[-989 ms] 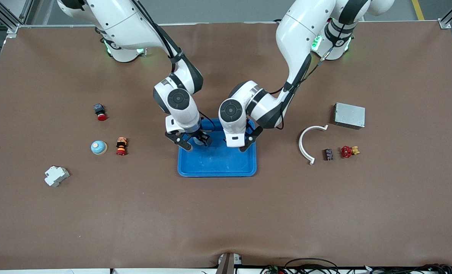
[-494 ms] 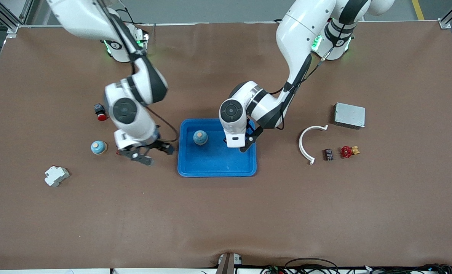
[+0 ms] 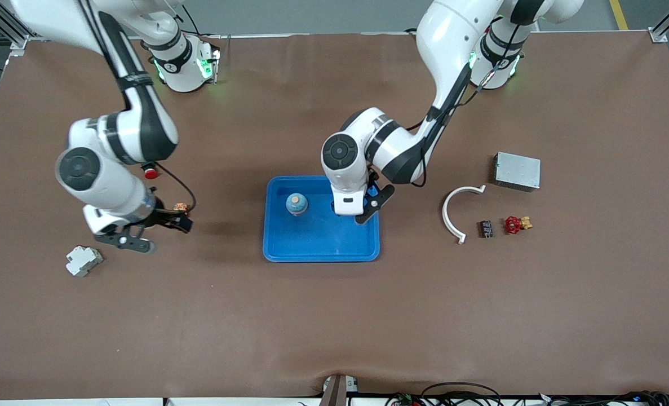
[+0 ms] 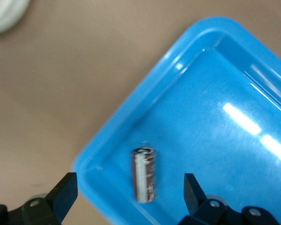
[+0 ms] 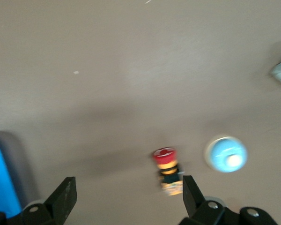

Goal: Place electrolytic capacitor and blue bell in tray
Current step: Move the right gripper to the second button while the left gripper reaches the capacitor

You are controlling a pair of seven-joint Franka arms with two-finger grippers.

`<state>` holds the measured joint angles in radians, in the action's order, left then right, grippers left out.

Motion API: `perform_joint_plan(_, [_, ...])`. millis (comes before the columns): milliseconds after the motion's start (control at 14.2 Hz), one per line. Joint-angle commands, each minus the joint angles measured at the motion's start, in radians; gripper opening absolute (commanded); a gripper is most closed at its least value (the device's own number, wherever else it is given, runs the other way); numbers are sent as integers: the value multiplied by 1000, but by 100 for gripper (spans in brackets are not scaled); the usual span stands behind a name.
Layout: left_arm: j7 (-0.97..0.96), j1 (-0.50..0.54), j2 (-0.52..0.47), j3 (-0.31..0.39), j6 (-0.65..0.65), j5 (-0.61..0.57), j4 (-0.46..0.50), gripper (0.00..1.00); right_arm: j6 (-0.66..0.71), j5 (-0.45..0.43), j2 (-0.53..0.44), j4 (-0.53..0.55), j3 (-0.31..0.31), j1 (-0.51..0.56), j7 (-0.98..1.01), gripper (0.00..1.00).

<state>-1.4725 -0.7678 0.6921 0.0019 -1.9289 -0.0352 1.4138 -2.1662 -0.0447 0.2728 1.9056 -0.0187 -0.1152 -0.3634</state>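
The blue tray (image 3: pixel 320 251) lies mid-table. A blue bell (image 3: pixel 296 204) stands in it, free of both grippers. My left gripper (image 3: pixel 352 217) is open over the tray's corner toward the left arm's end. Its wrist view shows the electrolytic capacitor (image 4: pixel 144 174), a dark cylinder, inside the tray (image 4: pixel 215 117) between the open fingers of the gripper (image 4: pixel 129 197). My right gripper (image 3: pixel 156 233) is open and empty over bare table. Its wrist view (image 5: pixel 127 197) shows a second blue bell (image 5: pixel 226 154) beside a red-and-yellow button (image 5: pixel 167 168).
A white clip block (image 3: pixel 84 260) and a red push button (image 3: pixel 150 172) lie toward the right arm's end. A white curved piece (image 3: pixel 458 211), a grey metal box (image 3: pixel 517 171), a small dark part (image 3: pixel 486 228) and a red valve (image 3: pixel 514 224) lie toward the left arm's end.
My right gripper let go of the blue bell in the tray and swung away toward the right arm's end of the table. The left gripper stayed over the tray corner.
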Motion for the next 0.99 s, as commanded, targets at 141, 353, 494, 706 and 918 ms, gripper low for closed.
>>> perform_joint_plan(141, [199, 73, -215, 0, 122, -17, 77, 100, 6, -3, -90, 79, -23, 169, 229, 100])
perform_joint_plan(353, [383, 145, -377, -2, 188, -9, 178, 100, 2, -1, -116, 107, -24, 244, 335, 100])
perform_joint_plan(494, [544, 209, -514, -2, 188, -9, 314, 100, -1, 14, -127, 124, -24, 275, 379, 100])
perform_joint_plan(706, [800, 316, -672, -3, 170, -11, 494, 100, -101, 35, -161, 226, -24, 289, 385, 100])
perform_joint_plan(918, [992, 427, -738, -2, 118, -11, 603, 100, -263, 35, -175, 360, -23, 289, 385, 100])
